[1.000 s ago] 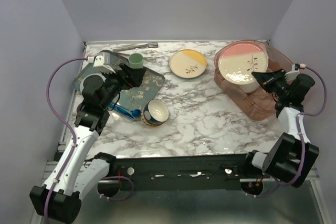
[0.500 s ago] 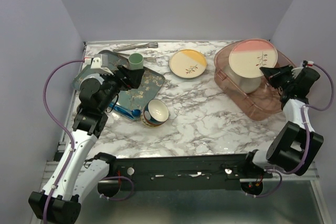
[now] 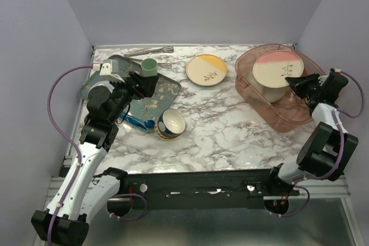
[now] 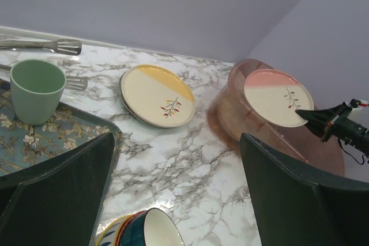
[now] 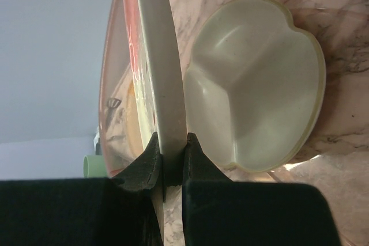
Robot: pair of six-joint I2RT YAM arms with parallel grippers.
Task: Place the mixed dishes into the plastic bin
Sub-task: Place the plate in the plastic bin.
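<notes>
One pink-and-cream plate (image 3: 277, 68), rim clamped in my right tool (image 3: 292, 81), hangs tilted over the plastic bin (image 3: 286, 114), upper right of frame, w/ cream 3-section plate (image 5: 259, 79) inside. Left tool (image 3: 146, 82) apart, mid-left.

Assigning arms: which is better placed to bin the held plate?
Right. The right gripper grips the round pink-and-cream plate over the translucent pinkish-brown plastic bin; the left gripper hangs open over the dark-green floral tray.
</notes>
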